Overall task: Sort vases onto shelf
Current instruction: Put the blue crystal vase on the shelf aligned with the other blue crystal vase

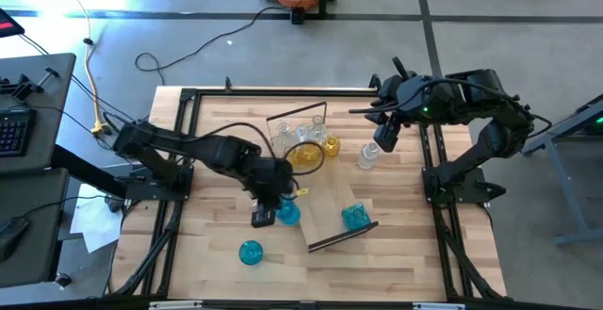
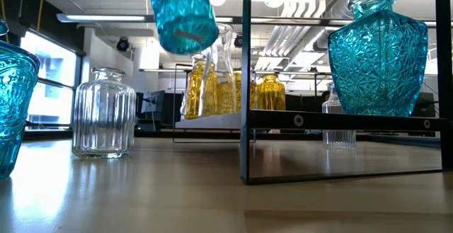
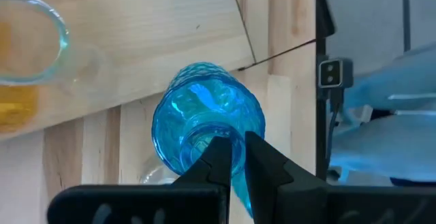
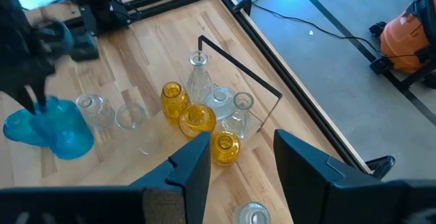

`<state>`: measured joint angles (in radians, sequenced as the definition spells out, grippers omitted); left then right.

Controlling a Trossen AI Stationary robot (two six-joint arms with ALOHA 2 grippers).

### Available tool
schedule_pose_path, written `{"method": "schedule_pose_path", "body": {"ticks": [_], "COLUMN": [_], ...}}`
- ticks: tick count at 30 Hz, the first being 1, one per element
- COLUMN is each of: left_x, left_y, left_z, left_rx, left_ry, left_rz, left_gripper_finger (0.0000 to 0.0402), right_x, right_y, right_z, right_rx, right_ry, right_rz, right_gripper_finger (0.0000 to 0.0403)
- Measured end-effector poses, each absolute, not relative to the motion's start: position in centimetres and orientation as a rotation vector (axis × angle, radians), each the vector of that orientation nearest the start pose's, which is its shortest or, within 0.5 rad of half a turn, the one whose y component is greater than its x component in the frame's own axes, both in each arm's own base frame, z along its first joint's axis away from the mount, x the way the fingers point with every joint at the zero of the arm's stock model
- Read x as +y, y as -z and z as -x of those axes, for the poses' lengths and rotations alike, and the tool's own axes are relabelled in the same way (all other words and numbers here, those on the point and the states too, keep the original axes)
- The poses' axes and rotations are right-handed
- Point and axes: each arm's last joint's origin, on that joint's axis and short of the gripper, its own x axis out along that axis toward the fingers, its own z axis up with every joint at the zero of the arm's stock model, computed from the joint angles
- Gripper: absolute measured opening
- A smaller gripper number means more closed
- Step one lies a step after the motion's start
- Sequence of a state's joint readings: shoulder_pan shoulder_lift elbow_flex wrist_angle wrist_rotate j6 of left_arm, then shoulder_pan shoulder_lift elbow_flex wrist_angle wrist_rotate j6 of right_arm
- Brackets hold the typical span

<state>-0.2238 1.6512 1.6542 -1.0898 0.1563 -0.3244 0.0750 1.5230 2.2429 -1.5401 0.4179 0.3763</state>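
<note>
The left gripper (image 3: 235,157) is closed on the rim of a blue vase (image 3: 204,122), holding it raised off the table beside the shelf (image 1: 330,214). A second blue vase (image 1: 355,217) stands on the shelf's near end; amber vases (image 1: 306,152) cluster at its far end. The right gripper (image 4: 242,157), fingers spread and empty, hovers to the right of that far end.

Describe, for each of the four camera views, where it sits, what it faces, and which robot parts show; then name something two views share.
High view: overhead, angled down; both arms, the shelf.
Low view: table height, level toward the room; no arm clearly shows, only a lifted blue vase.
Left wrist view: looks past the left end effector, shut on that blue vase.
Right wrist view: looks past the open right end effector at amber vases.
Shared: the lifted blue vase appears in the low and left wrist views.
</note>
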Motion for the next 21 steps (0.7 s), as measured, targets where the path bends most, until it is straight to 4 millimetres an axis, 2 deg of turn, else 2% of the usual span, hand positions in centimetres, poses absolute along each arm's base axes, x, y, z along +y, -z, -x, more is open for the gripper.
{"method": "schedule_pose_path", "body": {"ticks": [5, 14, 21], "left_x": [-7.8, -7.8, -7.0], "left_y": [-33.3, -31.5, -31.8], "left_z": [-33.9, -35.5, -36.5], "left_rx": [1.160, 1.193, 1.105], "left_ry": [0.226, 0.318, 0.333], "left_rz": [0.217, 0.139, 0.131], "left_gripper_finger": [0.0010, 0.0010, 0.0012], "right_x": [0.5, 0.5, 0.5], "right_y": [-50.6, -50.6, -50.8], "right_z": [-21.7, -21.8, -21.9], "right_rx": [0.710, 0.699, 0.680], "right_ry": [0.468, 0.471, 0.468], "right_rz": [-0.163, -0.176, -0.182], "right_gripper_finger": [0.0145, 0.0145, 0.0145]}}
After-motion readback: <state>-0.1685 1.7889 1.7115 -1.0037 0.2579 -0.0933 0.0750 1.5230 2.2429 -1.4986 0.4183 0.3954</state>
